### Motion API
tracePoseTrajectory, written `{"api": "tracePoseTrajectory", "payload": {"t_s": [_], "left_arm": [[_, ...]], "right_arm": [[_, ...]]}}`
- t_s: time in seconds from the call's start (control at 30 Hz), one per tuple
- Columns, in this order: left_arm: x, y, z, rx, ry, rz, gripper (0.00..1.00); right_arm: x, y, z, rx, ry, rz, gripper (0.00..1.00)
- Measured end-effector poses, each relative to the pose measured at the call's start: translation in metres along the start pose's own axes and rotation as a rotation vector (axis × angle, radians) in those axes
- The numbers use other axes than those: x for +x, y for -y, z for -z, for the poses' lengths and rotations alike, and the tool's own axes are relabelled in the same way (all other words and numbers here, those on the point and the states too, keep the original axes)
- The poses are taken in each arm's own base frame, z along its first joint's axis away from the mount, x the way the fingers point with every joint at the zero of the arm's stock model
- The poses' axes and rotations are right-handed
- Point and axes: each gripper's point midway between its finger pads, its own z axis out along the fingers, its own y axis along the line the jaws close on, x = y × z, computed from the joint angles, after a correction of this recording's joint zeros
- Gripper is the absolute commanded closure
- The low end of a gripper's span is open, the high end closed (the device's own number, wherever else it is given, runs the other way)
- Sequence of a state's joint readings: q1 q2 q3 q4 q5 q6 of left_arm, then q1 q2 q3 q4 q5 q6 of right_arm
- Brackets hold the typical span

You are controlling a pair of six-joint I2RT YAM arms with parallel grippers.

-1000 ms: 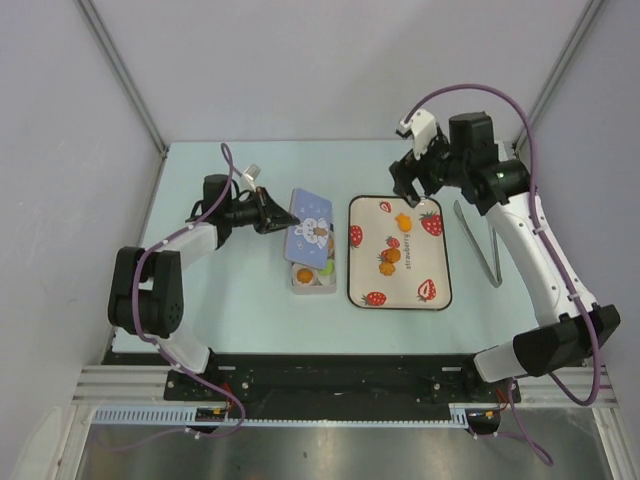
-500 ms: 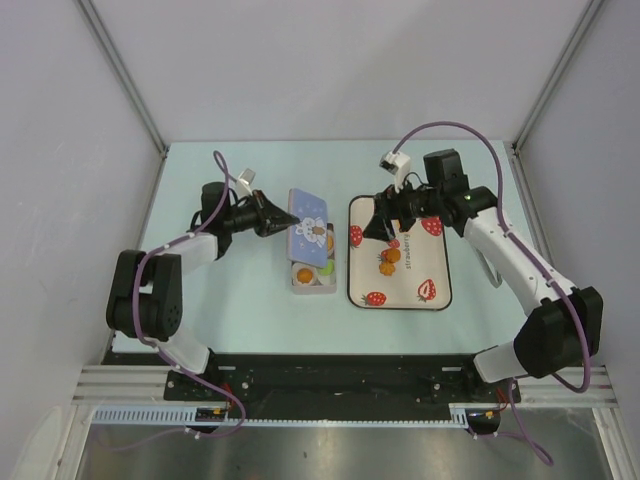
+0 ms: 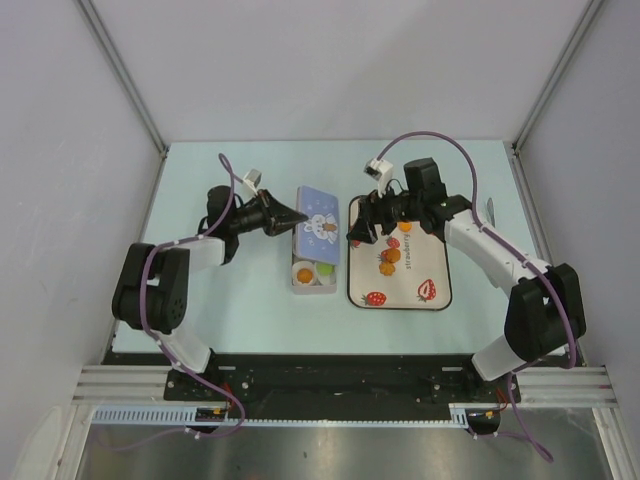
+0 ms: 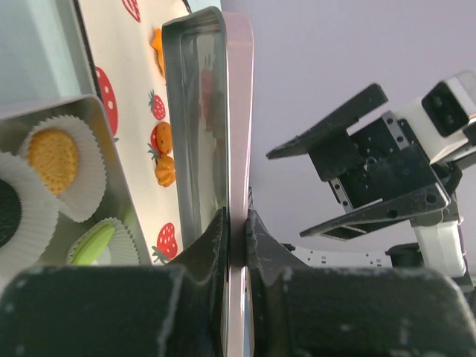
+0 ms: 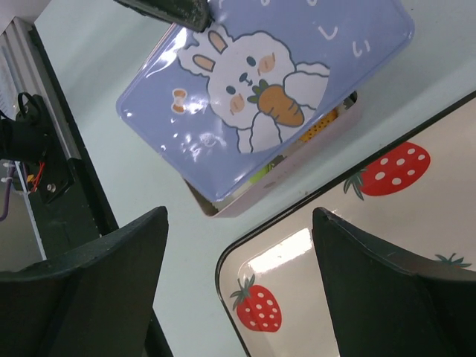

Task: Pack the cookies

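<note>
Nearest me, in the lower middle of the top view, the box (image 3: pixel 312 283) is sitting open with cookies (image 3: pixel 303 272) in paper cups (image 4: pixel 85 175). The left wrist view is showing three in there, orange, black and green, which the top view is only half showing. Just above it I am holding the lid (image 3: pixel 320 222) raised at a tilt with the left gripper (image 3: pixel 287 216), its jaws pinched tight on the lid's rim, I judge so that the box is open for loading. To the right, the tray (image 3: pixel 435 258) is carrying orange pieces (image 3: pixel 390 256) at its middle; I cannot tell cookie from print there. The right gripper (image 3: pixel 362 232) is hanging over the tray's upper left corner, jaws wide apart and gripping nothing, probably lining up for a pick. Its own camera is giving me the lid's rabbit face and the box beneath, while the left wrist camera is showing those spread jaws from the side.
</note>
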State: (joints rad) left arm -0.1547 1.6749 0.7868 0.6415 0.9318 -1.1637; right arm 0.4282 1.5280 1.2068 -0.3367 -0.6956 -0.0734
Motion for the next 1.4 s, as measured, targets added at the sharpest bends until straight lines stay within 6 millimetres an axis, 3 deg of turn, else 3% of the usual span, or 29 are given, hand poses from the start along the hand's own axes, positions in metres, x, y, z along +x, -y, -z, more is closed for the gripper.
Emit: {"api": "tracePoseTrajectory", "payload": {"t_s": [0.37,0.7,1.2,1.4], "left_arm": [[0.014,-0.001,-0.01,0.009,-0.034,0.007,1.0],[0.028,-0.025,-0.011,-0.05,-0.053,0.031,1.0],[0.037,-0.048,-0.007,-0.128,-0.048,0.038,1.0],[0.037,-0.047,-0.006,-0.135,-0.043,0.016,1.0]], "right_arm": [[0.005,0.014,-0.012,0.034,0.018,-0.014,0.19],[0.031,0.03,-0.038,0.023,-0.03,-0.076,0.19],[0.045,0.022,-0.063,-0.051,-0.055,-0.106,0.19],[0.055,0.023,-0.073,-0.067,-0.078,-0.125,0.2]]}}
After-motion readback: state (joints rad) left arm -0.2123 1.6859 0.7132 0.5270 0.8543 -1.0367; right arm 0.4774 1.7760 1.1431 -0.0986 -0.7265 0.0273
